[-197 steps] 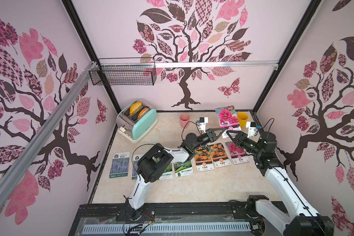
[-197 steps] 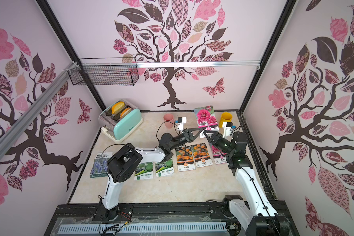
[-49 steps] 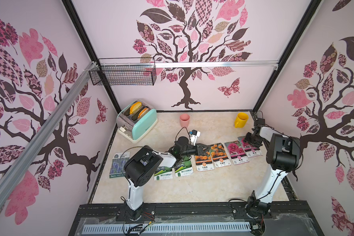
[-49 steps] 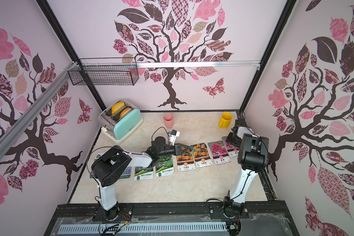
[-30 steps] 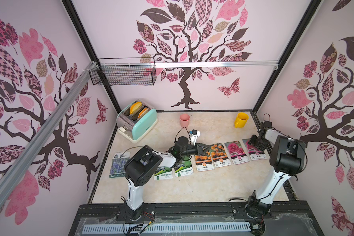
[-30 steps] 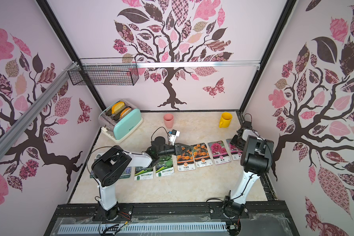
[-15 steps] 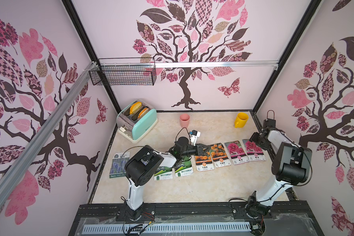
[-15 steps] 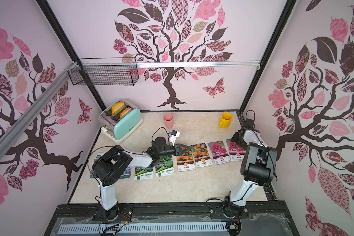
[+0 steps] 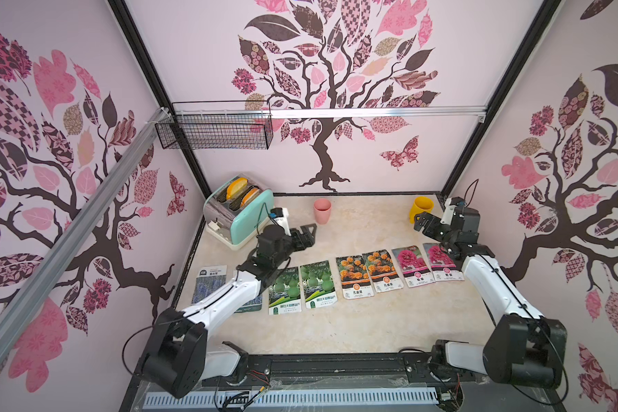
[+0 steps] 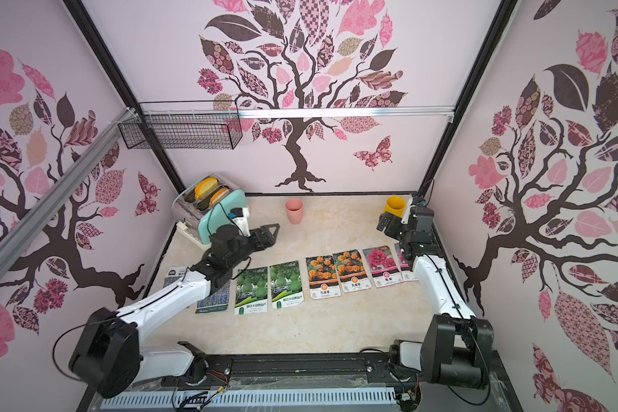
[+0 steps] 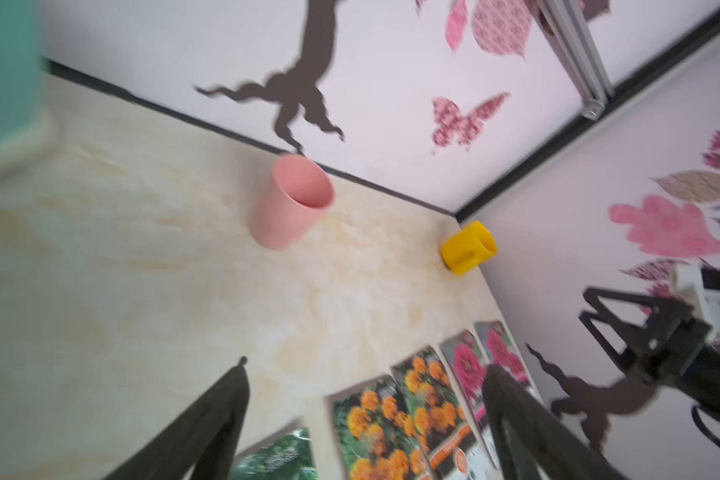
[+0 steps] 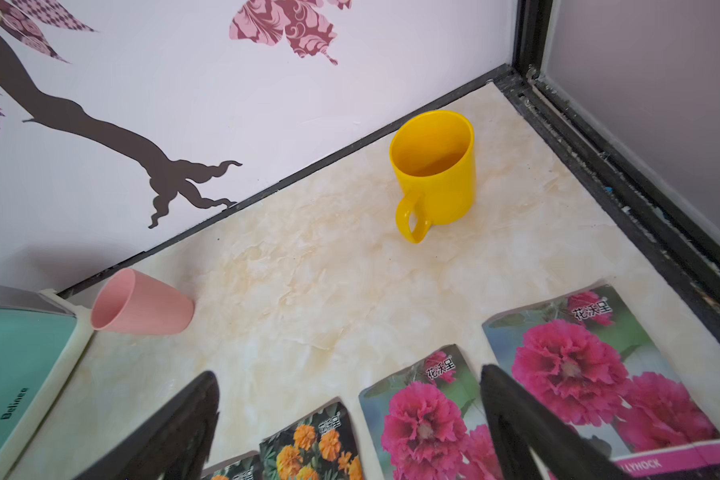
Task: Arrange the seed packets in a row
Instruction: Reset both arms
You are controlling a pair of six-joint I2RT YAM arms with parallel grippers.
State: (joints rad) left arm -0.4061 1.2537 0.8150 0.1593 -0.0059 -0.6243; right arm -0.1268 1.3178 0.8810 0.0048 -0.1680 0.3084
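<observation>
The seed packets lie flat in a row across the table in both top views: lavender [image 9: 209, 283], a second lavender partly under my left arm [image 10: 213, 299], two gourd packets [image 9: 284, 290], two marigold packets [image 9: 354, 276] and two magenta packets [image 9: 412, 265]. My left gripper [image 9: 308, 236] hangs open and empty above the table behind the gourd packets. The left wrist view shows its fingers [image 11: 225, 419] spread wide over the marigold packets [image 11: 391, 424]. My right gripper [image 9: 421, 224] is open and empty behind the magenta packets [image 12: 425, 415], near the yellow mug.
A mint toaster [image 9: 239, 210] stands at the back left. A pink cup [image 9: 322, 210] stands at the back middle and a yellow mug [image 9: 421, 208] in the back right corner. A wire basket [image 9: 215, 130] hangs on the back wall.
Both grippers have opened wide. My left gripper has moved away from the row and drawn back toward the toaster. My right gripper has pulled away from the end magenta packet toward the mug.
</observation>
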